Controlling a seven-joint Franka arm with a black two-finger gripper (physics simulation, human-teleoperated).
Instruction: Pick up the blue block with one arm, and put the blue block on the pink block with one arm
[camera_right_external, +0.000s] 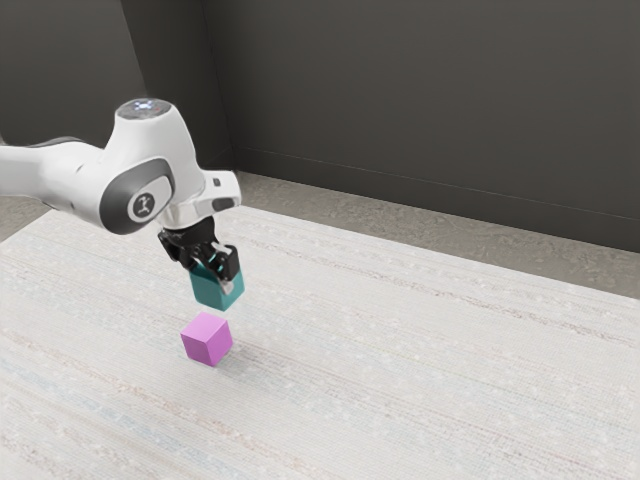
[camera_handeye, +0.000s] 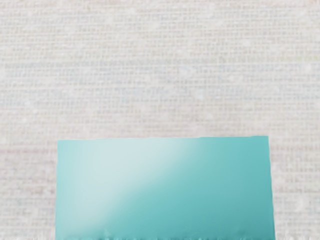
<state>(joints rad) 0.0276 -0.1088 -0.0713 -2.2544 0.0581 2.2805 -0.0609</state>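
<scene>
A teal-blue block (camera_right_external: 216, 290) hangs in the air above the table, with my black gripper (camera_right_external: 213, 265) shut on its upper part. The same block (camera_handeye: 165, 187) looms large just under my hand in the wrist view. A pink block (camera_right_external: 207, 338) rests on the table directly below and slightly toward the exterior view's left of the held block, with a small gap between the two.
The pale woven tabletop (camera_right_external: 420, 360) stretches wide toward the exterior view's right and front. A dark wall (camera_right_external: 420, 90) stands behind the table's far edge. My white arm (camera_right_external: 90, 180) comes in from the exterior view's left.
</scene>
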